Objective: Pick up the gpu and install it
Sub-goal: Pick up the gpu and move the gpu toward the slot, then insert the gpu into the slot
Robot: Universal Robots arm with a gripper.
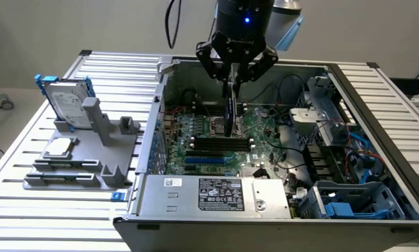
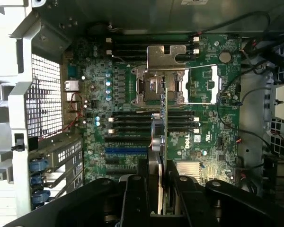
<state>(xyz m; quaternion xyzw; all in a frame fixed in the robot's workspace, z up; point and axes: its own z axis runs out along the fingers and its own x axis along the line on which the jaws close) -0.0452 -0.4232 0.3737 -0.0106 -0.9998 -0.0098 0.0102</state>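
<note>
Pale wall behind, and a slatted metal worktop (image 1: pixel 55 210) carries an open computer case (image 1: pixel 377 121).

The hand (image 1: pixel 234 79) hangs over the middle of the case. Its two fingers are part-way closed, pinching the gpu (image 1: pixel 230 113) by its upper edge. The card hangs on edge, nearly upright, with its lower edge over the motherboard (image 1: pixel 265 136). In the wrist view it reads as a thin line running across the socket (image 2: pixel 158 90) and the black slots (image 2: pixel 128 125). Whether it touches anything below cannot be told.

The blue slot (image 1: pixel 203 157) lies apart from the card, nearer the power supply (image 1: pixel 219 194), and it runs crosswise to the card's edge. As I judge it, the main risk is misalignment. Pressed down out of line, the connector edge would land on slot walls or on the socket frame rather than seating.

The grip is on a thin board, so a sideways knock could make it pivot or slip. Loose cables (image 1: pixel 286 84) beside the socket could snag a corner.

Well outside the case, on the exterior view's left, a grey rack (image 1: pixel 76 168) holds a hard drive (image 1: pixel 66 102), clear of any trouble.
</note>
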